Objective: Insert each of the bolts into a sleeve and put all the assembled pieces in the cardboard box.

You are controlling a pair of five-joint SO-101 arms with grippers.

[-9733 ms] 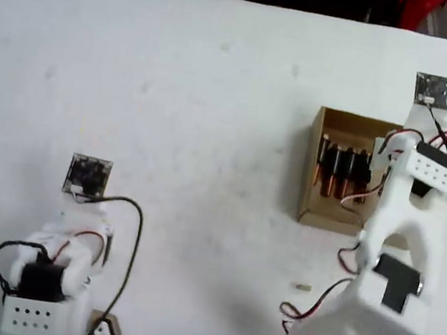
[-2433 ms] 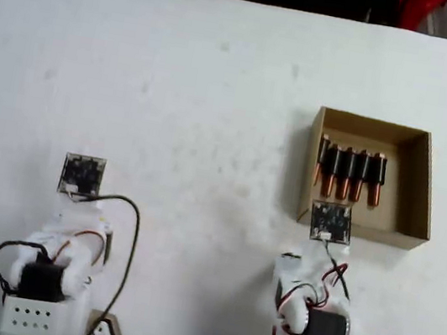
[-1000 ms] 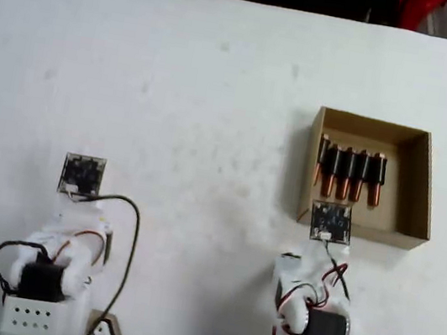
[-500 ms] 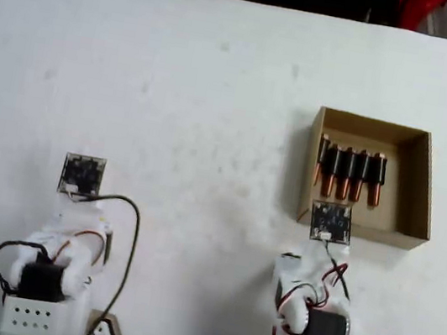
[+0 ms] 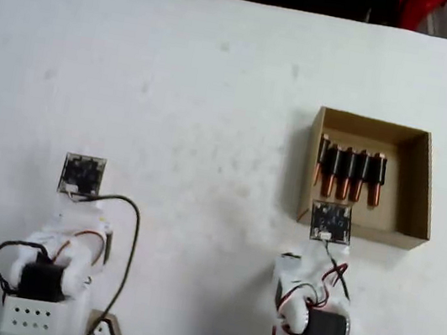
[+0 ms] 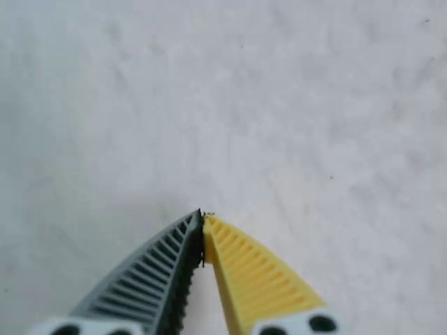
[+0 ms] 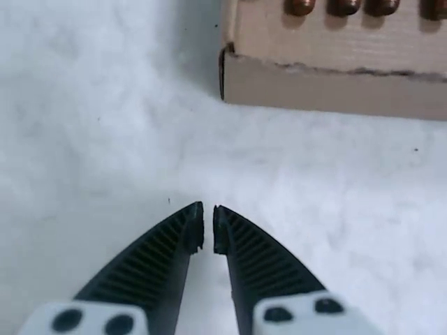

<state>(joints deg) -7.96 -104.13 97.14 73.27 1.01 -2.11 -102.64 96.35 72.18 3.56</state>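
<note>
Presently, box (image 5: 424, 187): assembled pieces (image 5: 350, 173) inside.
Left gripper (image 6: 202, 220): clenched, empty.
Right gripper (image 7: 208, 227): clenched, empty, near box.
Risk: any forward reach may knock box.

the cardboard box (image 7: 335, 84) is cut off by the right wrist view's edge, its assembled pieces (image 7: 342, 7) showing only copper ends; from above, the right arm's camera board (image 5: 330, 222) covers part of its near wall.

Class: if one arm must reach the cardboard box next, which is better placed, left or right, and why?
Right. The right arm sits just before the cardboard box, facing its near wall; the left arm is over bare table, farther off.
</note>
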